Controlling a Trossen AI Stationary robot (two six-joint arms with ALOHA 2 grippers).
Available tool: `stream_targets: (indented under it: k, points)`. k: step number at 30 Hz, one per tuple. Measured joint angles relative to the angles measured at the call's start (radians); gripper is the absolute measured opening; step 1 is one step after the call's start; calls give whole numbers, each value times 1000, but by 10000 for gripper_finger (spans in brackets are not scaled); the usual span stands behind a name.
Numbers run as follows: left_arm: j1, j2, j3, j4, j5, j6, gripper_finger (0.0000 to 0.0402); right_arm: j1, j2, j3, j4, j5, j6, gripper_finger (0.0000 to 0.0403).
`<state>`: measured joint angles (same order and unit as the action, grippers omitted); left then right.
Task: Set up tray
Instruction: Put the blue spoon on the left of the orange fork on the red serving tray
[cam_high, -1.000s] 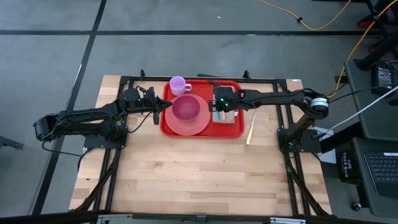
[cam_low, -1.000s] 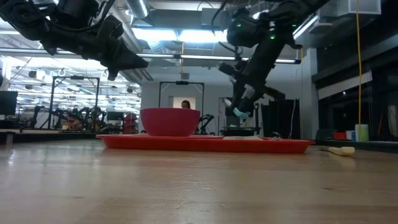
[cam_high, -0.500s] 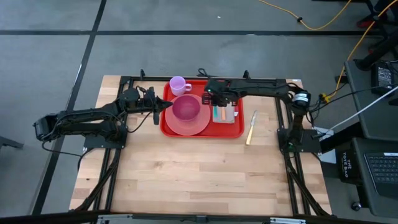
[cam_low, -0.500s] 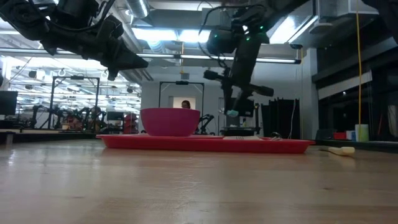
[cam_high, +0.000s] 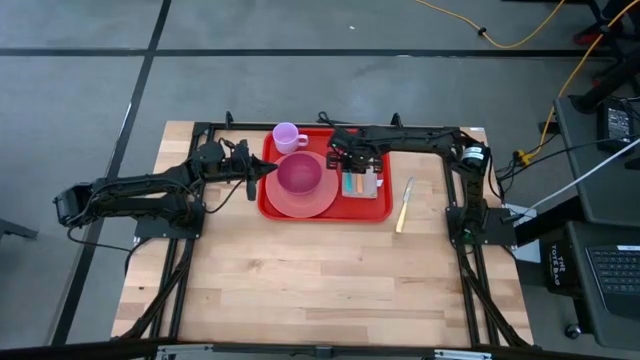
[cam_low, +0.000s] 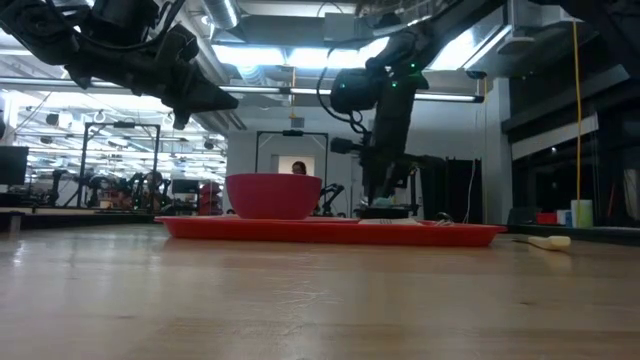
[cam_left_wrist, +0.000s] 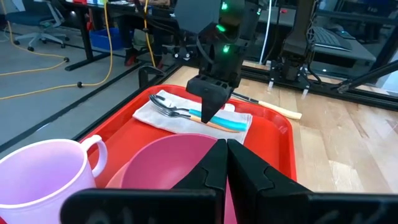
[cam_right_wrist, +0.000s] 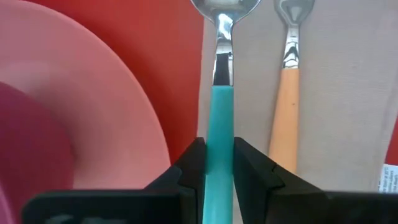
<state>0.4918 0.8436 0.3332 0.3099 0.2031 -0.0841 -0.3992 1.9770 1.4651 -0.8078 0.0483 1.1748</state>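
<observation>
- Robotics lab or industrial workshop, by every sign
- Butcher-block table on a black metal frame, bare grey concrete floor with dark seams
- Yellow cables trailing across that floor, laptop on a side bench
- Exposed ceiling ducts and strip lights overhead
- Rows of black rigs deep in the hall, a person far back
- Office chair, blue bin behind

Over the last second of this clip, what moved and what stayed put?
The right gripper, shut on the teal-handled spoon, shifted slightly and came down toward the napkin beside the orange-handled utensil. The left gripper, bowl, mug and off-tray knife did not move.
</observation>
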Motion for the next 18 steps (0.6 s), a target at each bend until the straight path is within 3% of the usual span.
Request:
stream_targets:
  k: [18]
  points:
    - [0, 0, 0, 0, 0, 0, 4, -10, 32, -2, 33, 29, -8, 63]
